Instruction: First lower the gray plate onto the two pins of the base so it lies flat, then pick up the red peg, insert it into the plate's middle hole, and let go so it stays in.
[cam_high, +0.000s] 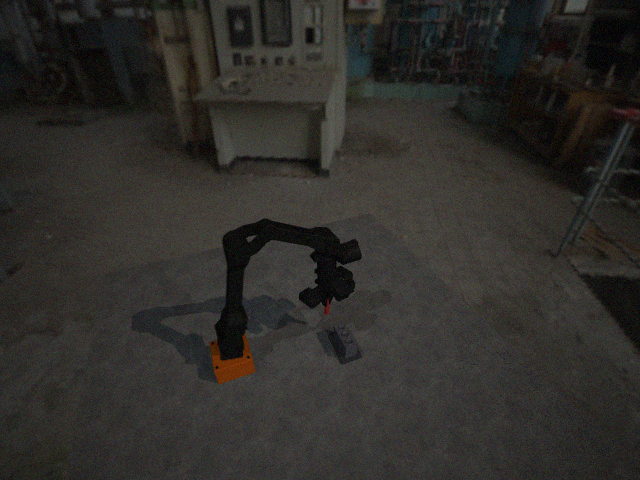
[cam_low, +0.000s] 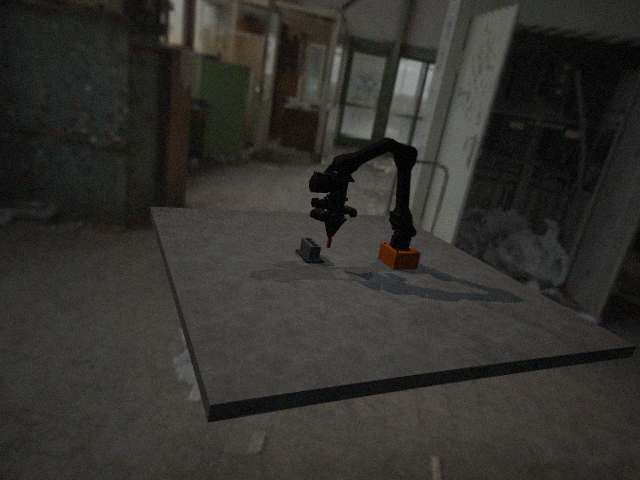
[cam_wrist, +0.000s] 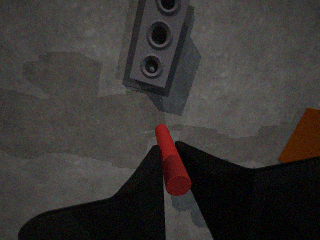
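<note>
My gripper (cam_high: 327, 301) (cam_low: 329, 236) (cam_wrist: 167, 148) is shut on the red peg (cam_high: 326, 308) (cam_low: 328, 242) (cam_wrist: 176, 175), which hangs nearly upright below the fingertips, clear of the surface. The gray plate (cam_wrist: 167, 57) (cam_high: 351, 351) (cam_low: 311, 252) lies on top of the base and looks flat. In the wrist view its raised round holes stand in a row ahead of the peg; the farthest is cut by the frame's top edge. A pin tip shows in the nearest hole, and the middle hole looks dark and empty. The peg is off to one side of the plate, not over it.
The arm's orange mount (cam_high: 232, 365) (cam_low: 399, 256) (cam_wrist: 303, 137) stands on the gray slab (cam_low: 289, 330). Shadows of the arm fall across the slab. A thin dark flange surrounds the foot of the base.
</note>
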